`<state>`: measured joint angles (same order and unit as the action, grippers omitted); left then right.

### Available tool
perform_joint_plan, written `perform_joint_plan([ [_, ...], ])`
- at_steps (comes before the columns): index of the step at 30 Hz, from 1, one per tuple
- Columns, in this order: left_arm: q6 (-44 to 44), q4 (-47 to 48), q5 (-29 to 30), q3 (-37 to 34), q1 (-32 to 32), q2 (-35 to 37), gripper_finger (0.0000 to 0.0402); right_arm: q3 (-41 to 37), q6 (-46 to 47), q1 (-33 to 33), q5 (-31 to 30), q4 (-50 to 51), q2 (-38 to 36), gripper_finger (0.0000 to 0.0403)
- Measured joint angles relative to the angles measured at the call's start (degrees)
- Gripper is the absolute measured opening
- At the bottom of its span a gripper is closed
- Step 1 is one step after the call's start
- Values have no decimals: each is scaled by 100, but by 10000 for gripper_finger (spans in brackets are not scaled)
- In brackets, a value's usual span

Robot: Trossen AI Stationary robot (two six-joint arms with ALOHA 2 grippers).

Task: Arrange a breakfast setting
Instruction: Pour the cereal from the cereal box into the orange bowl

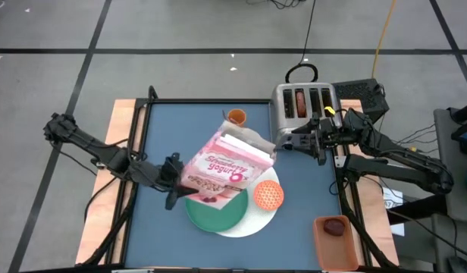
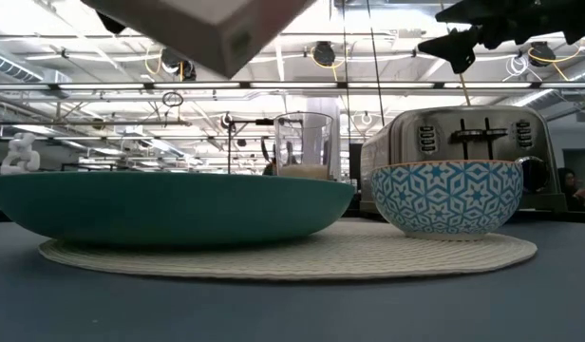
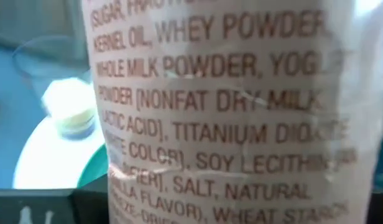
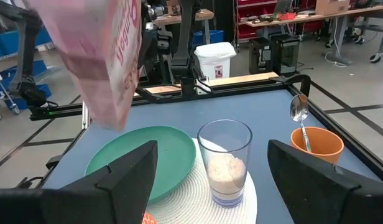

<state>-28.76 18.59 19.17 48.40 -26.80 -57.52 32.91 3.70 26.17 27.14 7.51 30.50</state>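
High view: left gripper [image 1: 175, 184] fingers clenched on the pink cardboard cereal box [image 1: 222, 168], held tilted above the green round plate [image 1: 216, 211] and white woven disc [image 1: 260, 216]; small orange patterned bowl [image 1: 268, 195] on the disc
Right wrist view: right gripper [image 4: 211, 168] fingers spread, empty, near the clear milk glass [image 4: 224, 160]; metal spoon [image 4: 299, 119] in the orange cup [image 4: 316, 144]

Cereal box [image 1: 222, 168]: pink, white panel, brown print. Plate [image 1: 215, 212]: green, teal in low view. Mat [image 1: 256, 220]: white, woven. Bowl [image 2: 445, 197]: blue-and-white geometric star pattern outside, orange inside. Cup [image 4: 316, 147]: orange. Spoon [image 4: 298, 112]: silver. Toaster [image 1: 304, 106]: chrome. Bench [image 1: 165, 136]: blue-grey, wood edge. Tray [image 1: 336, 243]: orange, holding dark-red fruit [image 1: 334, 226].
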Motion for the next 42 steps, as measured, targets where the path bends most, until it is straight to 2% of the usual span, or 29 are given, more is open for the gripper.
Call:
perform_joint_plan([
  [5,-28,808,62,880,-110,-534,240,0,-4,0,0,0,2,297],
  [10,-54,1387,55,1270,-206,-1054,232,0,-7,0,0,0,2,297],
  [17,-322,1582,40,1299,-321,-1473,230,0,-7,0,0,0,2,297],
  [27,-958,1858,-159,1299,-403,-1519,228,0,-7,0,0,2,2,297],
  [34,-1528,1820,-799,1299,-409,-1521,228,0,-7,0,0,2,2,297],
  [42,-2256,1812,-1214,1299,-403,-1521,228,2,-7,0,0,2,2,297],
])
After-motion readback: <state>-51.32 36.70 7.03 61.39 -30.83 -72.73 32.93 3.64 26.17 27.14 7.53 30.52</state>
